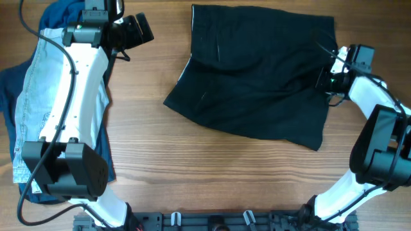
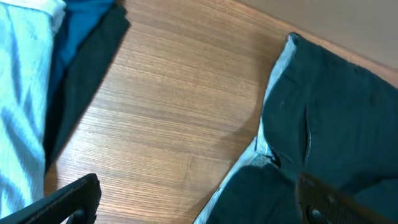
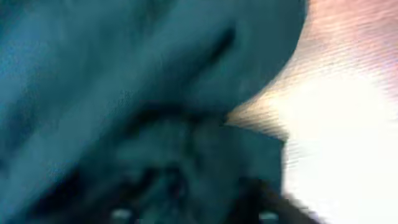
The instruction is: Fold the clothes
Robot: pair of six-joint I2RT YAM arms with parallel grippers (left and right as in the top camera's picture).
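Observation:
The black shorts (image 1: 257, 77) lie spread on the wooden table, right of centre. In the left wrist view the shorts (image 2: 348, 112) show a pale lining strip (image 2: 268, 106) along their edge. My left gripper (image 1: 142, 29) is open and empty above bare wood, left of the shorts; its fingers (image 2: 199, 208) stand wide apart. My right gripper (image 1: 326, 76) is at the right edge of the shorts. In the blurred right wrist view, black fabric (image 3: 124, 74) fills the space between its fingers (image 3: 193, 211), which are opening.
Light-blue denim shorts (image 1: 38, 96) lie on a dark blue garment (image 1: 8, 83) at the table's left edge, partly under my left arm. Both show in the left wrist view, denim (image 2: 18, 93) and blue cloth (image 2: 84, 25). Bare wood (image 1: 192, 173) lies in front.

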